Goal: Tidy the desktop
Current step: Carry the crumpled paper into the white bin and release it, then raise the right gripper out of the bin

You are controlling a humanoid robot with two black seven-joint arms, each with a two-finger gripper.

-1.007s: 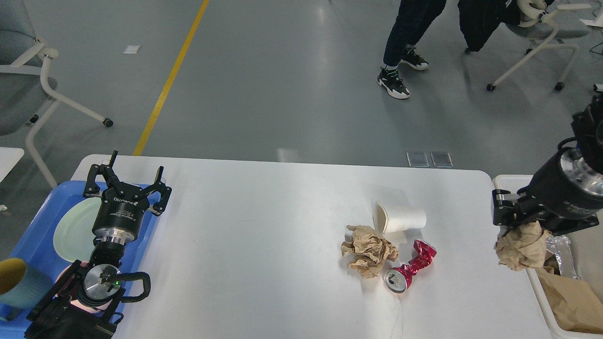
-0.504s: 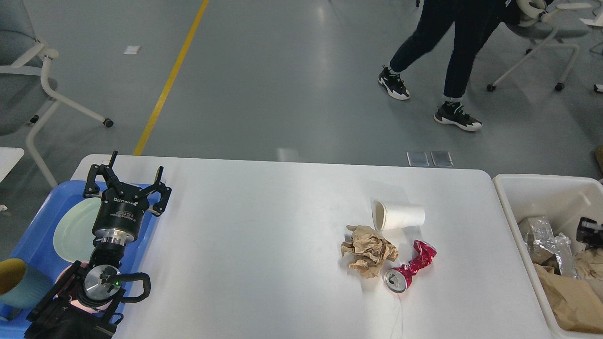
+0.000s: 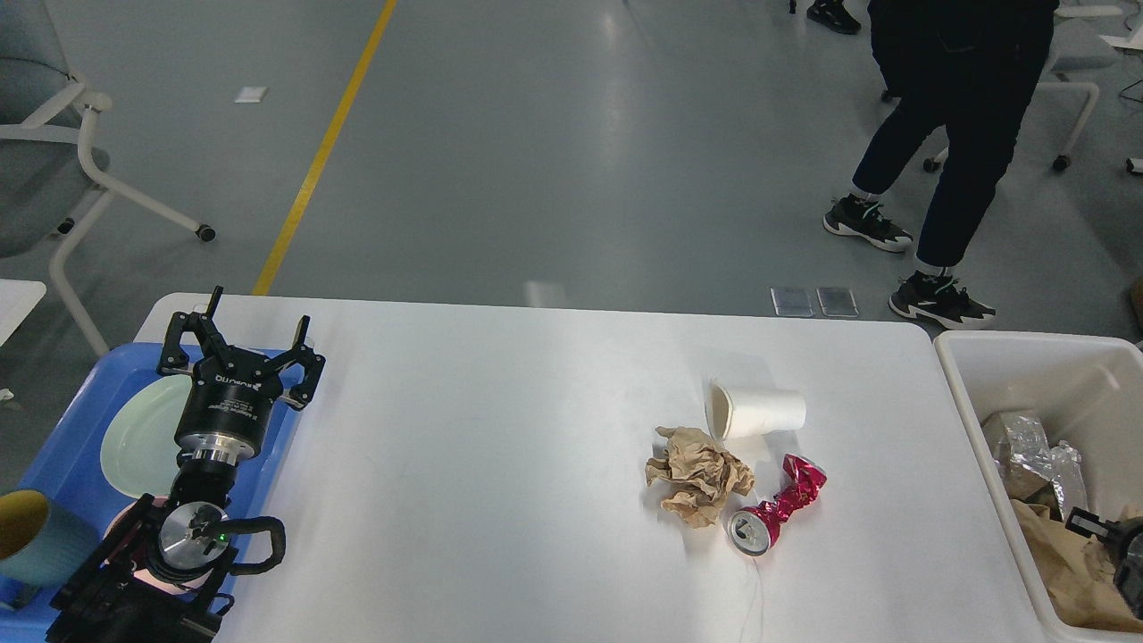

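On the right half of the white desktop lie three pieces of litter close together: a white paper cup on its side, a crumpled brown paper ball and a crushed red can. My left gripper stands open and empty over the desktop's left edge, far from the litter. Only a small black part of my right gripper shows at the frame's lower right, low inside the bin; its fingers cannot be told apart.
An off-white bin at the right table end holds foil and brown paper. A blue tray at the left carries a pale green plate and a teal cup. A person walks beyond the table.
My right arm dropped from above the bin to the frame's lower right, and the brown paper it held is still at its fingers. The person walked rightward. The left arm stayed still.
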